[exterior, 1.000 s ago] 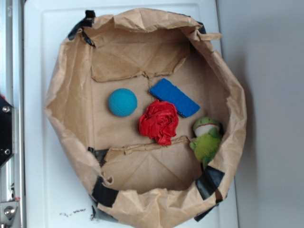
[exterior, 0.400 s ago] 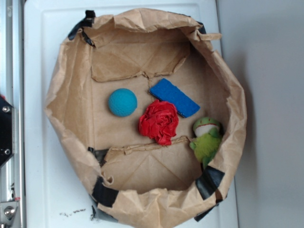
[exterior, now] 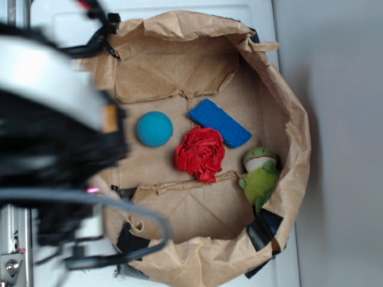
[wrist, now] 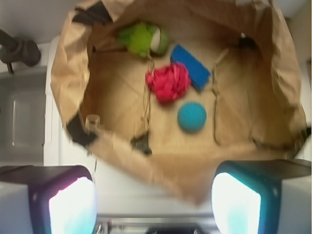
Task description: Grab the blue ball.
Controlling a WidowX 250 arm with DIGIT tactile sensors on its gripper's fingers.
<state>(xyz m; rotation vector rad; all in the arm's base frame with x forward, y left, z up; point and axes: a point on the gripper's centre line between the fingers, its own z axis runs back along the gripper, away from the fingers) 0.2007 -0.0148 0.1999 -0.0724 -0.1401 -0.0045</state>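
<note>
Approach step judged in hand: gripper [wrist: 155,197] is held above the bag [wrist: 68,87] rim, fingers [wrist: 73,204] spread wide, nothing grasped. Ball [exterior: 154,128] lies on the bag floor, just beside the red wad [exterior: 200,153]. Next, centring over the ball and descent are called for.

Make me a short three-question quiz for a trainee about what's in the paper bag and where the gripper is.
1. True or false: the gripper is shut on the blue ball.
2. Multiple choice: which thing lies between the blue ball and the green plush toy? A) blue rectangular block B) red crumpled wad C) black tape
3. Fill in: all four things lie inside a brown ____ bag.

Key: 1. False; it is open, outside the bag. 2. B. 3. Paper.
</note>
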